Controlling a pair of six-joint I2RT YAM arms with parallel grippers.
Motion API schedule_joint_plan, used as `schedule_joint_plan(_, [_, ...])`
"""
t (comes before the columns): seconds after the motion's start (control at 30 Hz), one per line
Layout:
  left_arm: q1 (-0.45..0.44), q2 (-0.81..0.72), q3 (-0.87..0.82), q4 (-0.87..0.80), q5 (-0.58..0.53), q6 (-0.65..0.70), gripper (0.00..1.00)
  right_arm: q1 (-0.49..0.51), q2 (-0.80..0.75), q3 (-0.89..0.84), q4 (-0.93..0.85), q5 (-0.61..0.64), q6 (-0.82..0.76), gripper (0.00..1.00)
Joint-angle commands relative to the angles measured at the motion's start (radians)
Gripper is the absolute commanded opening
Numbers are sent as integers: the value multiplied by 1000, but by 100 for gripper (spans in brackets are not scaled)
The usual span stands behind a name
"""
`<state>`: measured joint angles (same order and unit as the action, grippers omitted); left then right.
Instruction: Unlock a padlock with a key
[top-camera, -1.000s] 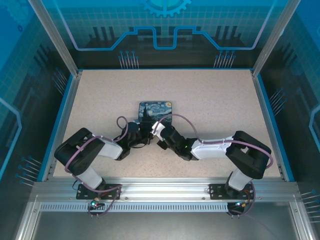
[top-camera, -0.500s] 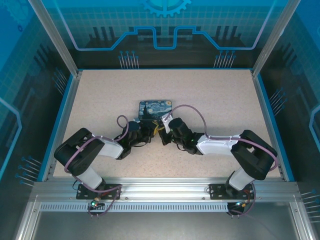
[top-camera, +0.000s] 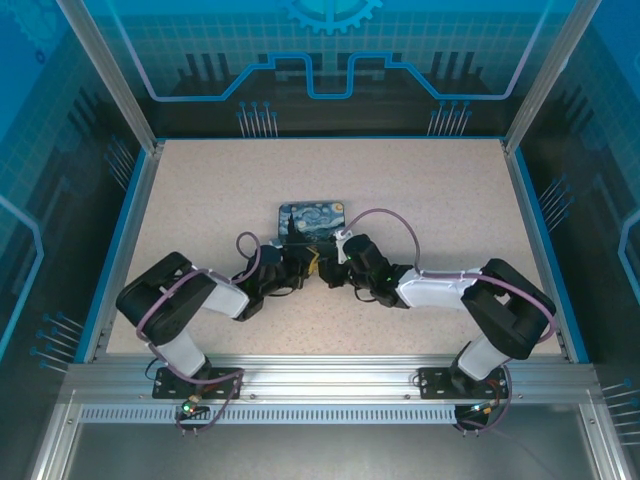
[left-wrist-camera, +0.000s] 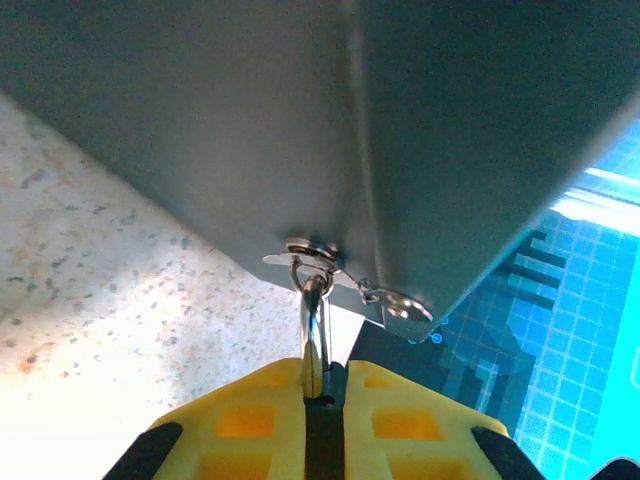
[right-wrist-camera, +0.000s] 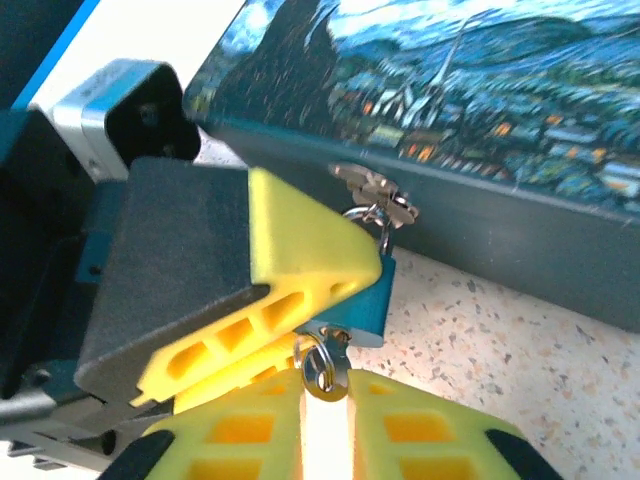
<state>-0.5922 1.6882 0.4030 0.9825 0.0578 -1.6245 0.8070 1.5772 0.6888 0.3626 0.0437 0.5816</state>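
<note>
- A speckled beige table (top-camera: 420, 190) is seen from above, edged by a blue border and, along the bottom of the frame, by an aluminium rail (top-camera: 330, 375).
- The table is enclosed on three sides by translucent blue panels (top-camera: 330, 60) printed with a grid and circuit-like lines.
- A dark-blue painted box (top-camera: 312, 218) is placed at the centre of the table, and both arms are folded inward so that they meet just below it.
- In the right wrist view the padlock (right-wrist-camera: 368, 300) is found at the centre of the frame, hung by its shackle from the metal hasp (right-wrist-camera: 375, 190) on the box's grey side wall.
- The left gripper (left-wrist-camera: 323, 375) is closed on the padlock; in the left wrist view the silvery shackle (left-wrist-camera: 315, 320) is seen rising from between its yellow fingers to the hasp.
- The key (right-wrist-camera: 332, 350) is located directly beneath the padlock body, with its wire ring hung at the tips of the right gripper (right-wrist-camera: 325, 405).
- The right gripper's jaws are parted by a narrow gap; whether the key is pinched cannot be told.
</note>
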Motion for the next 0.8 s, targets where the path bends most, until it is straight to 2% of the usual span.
schedule_joint_plan(0.0, [2, 63, -42, 66, 17, 4, 0, -30, -67, -17, -30, 6, -1, 33])
schedule_joint_plan(0.13, [3, 93, -48, 61, 8, 27, 0, -65, -146, -75, -67, 16, -21, 44])
schedule_joint_plan(0.33, [3, 78, -43, -44, -5, 84, 0, -146, -231, -88, -175, 17, -66, 48])
schedule_joint_plan(0.5, [5, 42, -41, -164, -30, 150, 0, -173, -220, -44, -261, 22, -106, 48])
schedule_joint_plan(0.67, [4, -89, 2, -471, -82, 281, 0, -177, -178, -28, -281, 25, -122, 49])
schedule_joint_plan(0.7, [5, -122, 19, -553, -98, 314, 2, -177, -173, -24, -285, 28, -122, 49])
schedule_joint_plan(0.77, [-1, -198, 51, -709, -138, 376, 13, -178, -157, -14, -290, 24, -127, 50])
